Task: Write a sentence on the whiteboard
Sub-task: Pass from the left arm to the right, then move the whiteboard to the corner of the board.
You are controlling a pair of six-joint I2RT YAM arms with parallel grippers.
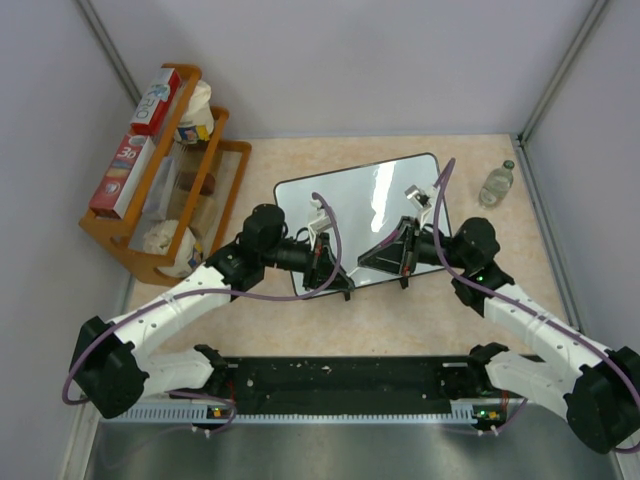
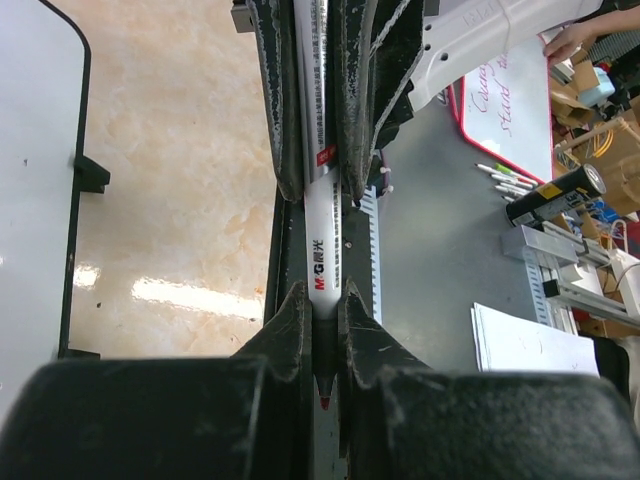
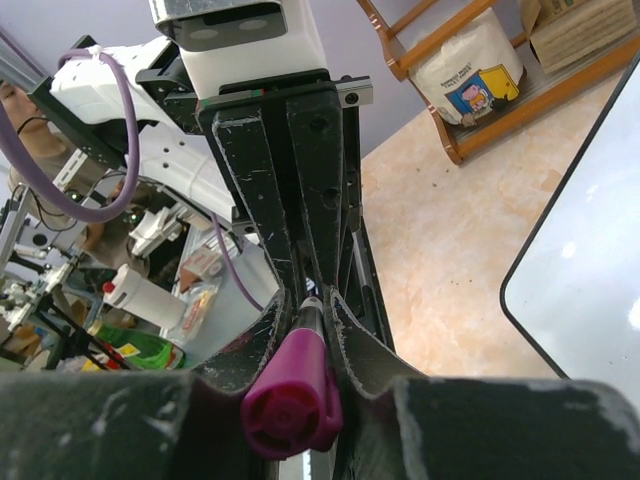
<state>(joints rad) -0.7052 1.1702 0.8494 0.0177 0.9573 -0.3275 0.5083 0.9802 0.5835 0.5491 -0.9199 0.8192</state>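
The whiteboard (image 1: 370, 190) lies flat mid-table, glossy and blank; no sentence shows on it. Its edge also shows in the left wrist view (image 2: 30, 200) and the right wrist view (image 3: 600, 280). My two grippers meet tip to tip over the board's near edge. My left gripper (image 1: 338, 272) (image 2: 322, 295) is shut on a white marker (image 2: 322, 240), whose bare red tip points toward its palm. My right gripper (image 1: 372, 258) (image 3: 318, 305) is shut on the marker's other end, where a magenta cap-like end piece (image 3: 292, 405) sits between its fingers.
A wooden rack (image 1: 150, 230) with boxes and bags stands at the back left. A clear bottle (image 1: 497, 185) stands at the back right. A black strip (image 1: 340, 375) runs along the near edge between the arm bases. Another board with pink writing (image 2: 505, 90) lies off the table.
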